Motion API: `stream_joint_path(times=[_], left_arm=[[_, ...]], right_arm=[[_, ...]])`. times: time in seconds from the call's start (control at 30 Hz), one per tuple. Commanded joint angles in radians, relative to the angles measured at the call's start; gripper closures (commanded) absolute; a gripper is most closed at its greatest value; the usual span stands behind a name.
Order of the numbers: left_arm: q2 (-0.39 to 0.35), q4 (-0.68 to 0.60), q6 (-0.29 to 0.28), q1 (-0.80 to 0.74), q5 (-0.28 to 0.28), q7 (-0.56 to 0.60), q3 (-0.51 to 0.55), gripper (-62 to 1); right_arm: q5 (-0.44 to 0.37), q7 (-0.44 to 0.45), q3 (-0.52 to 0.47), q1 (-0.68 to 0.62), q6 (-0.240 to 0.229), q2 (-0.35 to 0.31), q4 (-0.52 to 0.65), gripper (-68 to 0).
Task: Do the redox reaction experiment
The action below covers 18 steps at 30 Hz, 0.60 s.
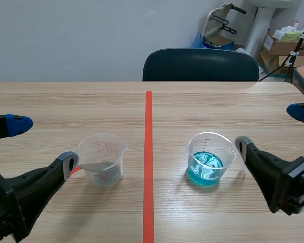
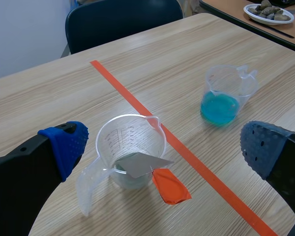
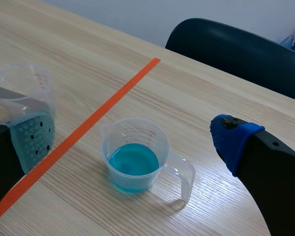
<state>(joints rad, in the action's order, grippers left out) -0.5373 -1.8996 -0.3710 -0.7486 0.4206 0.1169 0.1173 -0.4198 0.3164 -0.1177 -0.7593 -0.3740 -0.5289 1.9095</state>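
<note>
Pale wall point(image 1: 66, 35) closes the back of the room, with cardboard boxes point(image 1: 283, 43) stacked in its far right corner. Across the whole foreground runs a light wooden desk point(image 1: 66, 101), split down the middle by 1 orange-red tape line point(image 1: 148, 152). Behind its far edge stands a dark chair point(image 1: 200, 65).

2 black arms come in low from either side. Left hand point(image 1: 43, 144) is spread wide and grips nothing. Right hand point(image 1: 271, 127) is likewise spread wide and grips nothing.

Left of the tape line stands a clear plastic measuring cup point(image 1: 101, 159), upright, between the left hand's fingers and much nearer 1 of them. Right of the line stands a second clear measuring cup point(image 1: 209, 159), upright, between the right hand's fingers and apart from both pads. The 2 cups are well apart, with the tape line between them.

Blue liquid point(image 1: 205, 167) fills the lower part of the second cup. A flat grey strip point(image 2: 137, 164) leans inside the first cup, its upper end reaching over the rim. Just beside that cup shows a small orange-red patch point(image 2: 171, 186); it is the end of the strip, sticking out over the rim.
</note>
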Motion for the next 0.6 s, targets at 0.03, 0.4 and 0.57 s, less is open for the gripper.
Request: stream_joint_path(times=[0.03, 0.4, 0.57], left_arm=[[0.005, -0.02, -0.002, -0.006, 0.009, 0.012, 0.005, -62.3], [0.062, -0.02, 0.02, -0.157, 0.009, -0.008, 0.1, -62.3], [0.111, -0.05, 0.019, -0.239, 0.01, -0.008, 0.19, -62.3]], right_arm=[[-0.003, 0.075, -0.001, 0.013, -0.017, -0.009, 0.016, -67.9], [0.033, 0.071, 0.001, 0.062, -0.059, -0.011, 0.016, -67.9], [0.122, 0.07, 0.029, 0.114, -0.12, -0.011, 0.016, -67.9]])
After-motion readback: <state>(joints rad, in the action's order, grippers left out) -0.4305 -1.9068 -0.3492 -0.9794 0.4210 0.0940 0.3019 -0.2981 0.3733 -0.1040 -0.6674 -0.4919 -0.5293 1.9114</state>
